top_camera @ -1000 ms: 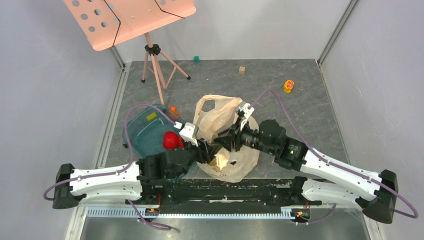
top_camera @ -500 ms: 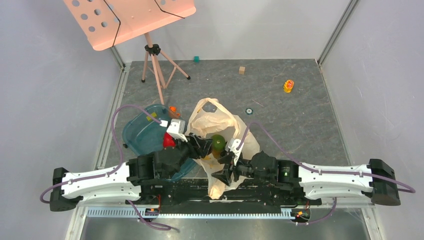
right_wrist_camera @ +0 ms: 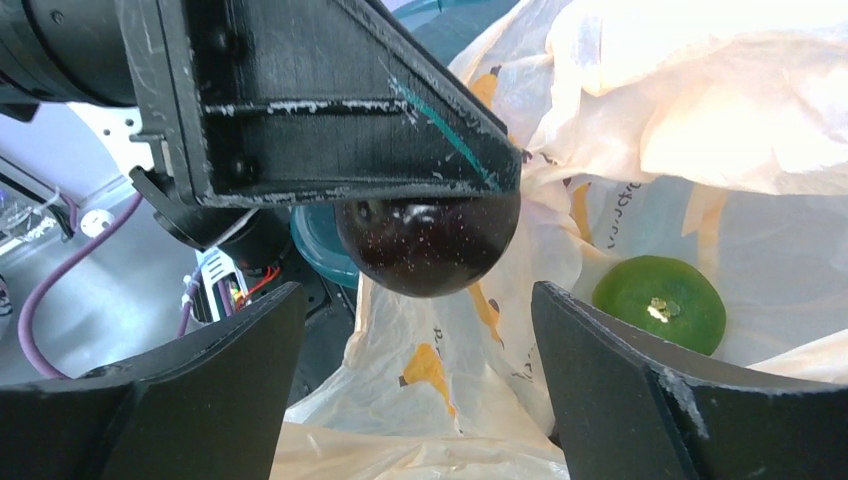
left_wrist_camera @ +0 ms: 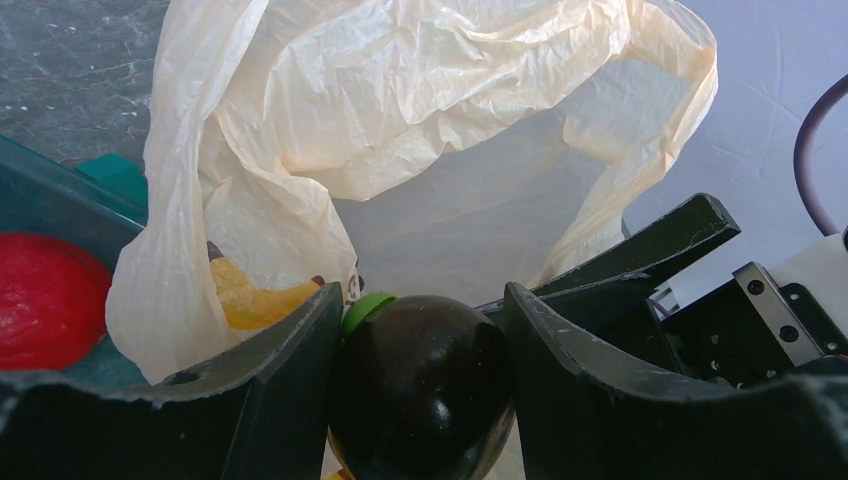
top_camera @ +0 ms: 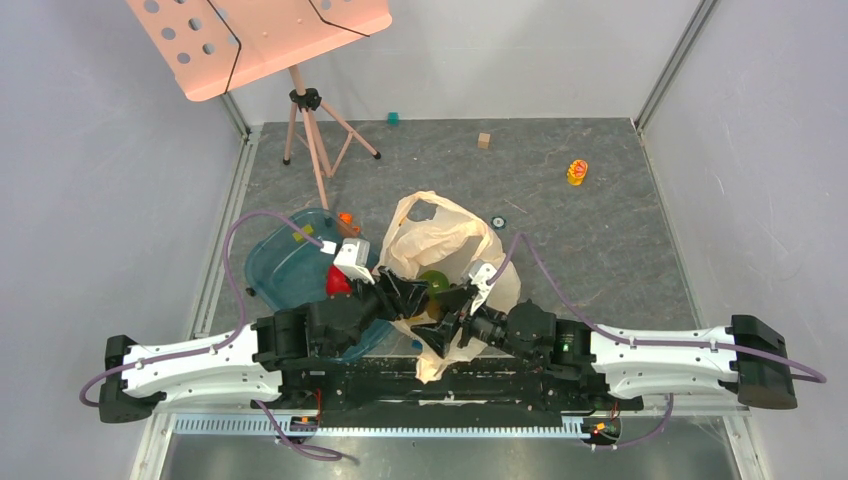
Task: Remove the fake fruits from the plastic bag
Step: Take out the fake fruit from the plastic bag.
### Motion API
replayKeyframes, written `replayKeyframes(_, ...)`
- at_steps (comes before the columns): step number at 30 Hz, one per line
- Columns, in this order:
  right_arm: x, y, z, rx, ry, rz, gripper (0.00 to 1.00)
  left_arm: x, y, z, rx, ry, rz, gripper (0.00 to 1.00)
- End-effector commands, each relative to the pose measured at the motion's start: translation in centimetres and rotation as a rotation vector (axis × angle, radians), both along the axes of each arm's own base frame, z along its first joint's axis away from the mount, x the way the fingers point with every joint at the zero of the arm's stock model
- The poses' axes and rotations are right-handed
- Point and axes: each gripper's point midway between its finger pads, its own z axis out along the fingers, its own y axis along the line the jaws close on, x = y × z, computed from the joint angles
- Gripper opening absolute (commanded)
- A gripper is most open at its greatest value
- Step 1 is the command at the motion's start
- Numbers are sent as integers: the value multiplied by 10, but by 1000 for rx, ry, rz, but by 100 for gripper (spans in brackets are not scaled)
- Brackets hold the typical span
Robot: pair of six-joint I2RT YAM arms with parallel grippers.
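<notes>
Fruit tally: one out, one in the grip, at least one left inside

Nearest the arm bases, at the near side of the plastic bag, the left jaws are clamped on a dark fruit. It is glossy purple-black and round. It hangs at the bag's mouth over the crumpled film, so I judge it lifted but not yet carried clear. Facing it from the bag's right, the right jaws stand wide apart with nothing between them.

Deeper inside the bag lies a green fruit, uncovered and open to a grasp. A yellow patch shows through the film on the bag's left; I cannot tell whether it is fruit or print.

Just beside the bag's left is the teal tray, with a red fruit already in it. So one piece looks done, one is under way, and the green one is left.

Beyond the bag, well apart on the counter, are a yellow-orange toy, a wooden block, a teal block and a music stand. None obstructs. The loose film and two arms crowding the mouth look like the real hindrance.
</notes>
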Motion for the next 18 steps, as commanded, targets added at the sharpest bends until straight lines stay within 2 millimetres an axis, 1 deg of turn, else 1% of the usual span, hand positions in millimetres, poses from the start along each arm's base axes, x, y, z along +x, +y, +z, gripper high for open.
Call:
replayKeyframes(1,5,6,40,134,-11,-31,87,-1,-6,26,-113,14,6,39)
replayKeyframes(5,5,9,46,164,-4,-32,90,-4,-14,26,-121,21,-24,39)
replayKeyframes(10,7,15,45,154,8,-40,90,-7,-19,31,-145,20,-49,39)
replayKeyframes(12,8,17,45,154,13,-42,89,-8,-20,34,-156,18,-55,39)
replayKeyframes(14,9,18,45,159,14,-45,85,-8,-21,35,-163,17,-62,40)
replayKeyframes(16,9,17,46,175,13,-45,78,-9,-22,36,-164,18,-68,40)
replayKeyframes(17,9,17,47,180,11,-44,74,-9,-22,36,-165,18,-69,40)
replayKeyframes(18,9,16,48,188,8,-46,65,-10,-23,35,-165,20,-72,41)
